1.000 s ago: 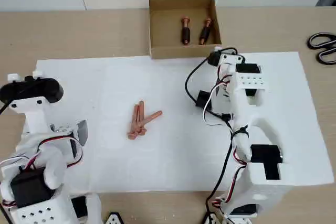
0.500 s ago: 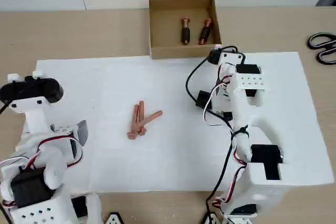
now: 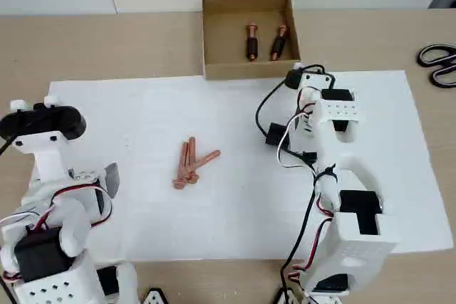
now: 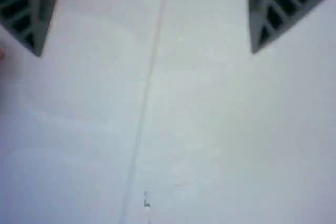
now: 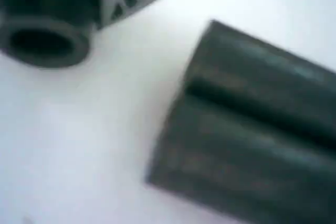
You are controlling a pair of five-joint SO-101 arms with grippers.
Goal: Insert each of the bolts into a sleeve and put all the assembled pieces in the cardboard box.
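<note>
- Currently two assembled pieces point(image 3: 265, 42) lie in the brown cardboard box point(image 3: 206, 33); three loose copper bolts point(image 3: 191, 164) lie bunched mid-sheet on the white paper point(image 3: 142, 119).
- Left gripper point(image 4: 146, 50) hangs over bare paper; fingers point(image 4: 26, 9) spread wide, holding nothing.
- Right gripper point(image 3: 311, 89) sits low near the box; open or closed, cannot tell; a short black tube sleeve point(image 5: 44, 40) lies close by.
- Likely step: fetching a sleeve; grip it mid-body, keep the bore clear and level for a bolt.

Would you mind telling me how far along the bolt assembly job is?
Done: two assembled pieces lie in the cardboard box. In hand: the left gripper is open and empty; the right arm is above black sleeves. Left: three bare bolts on the white sheet.
</note>
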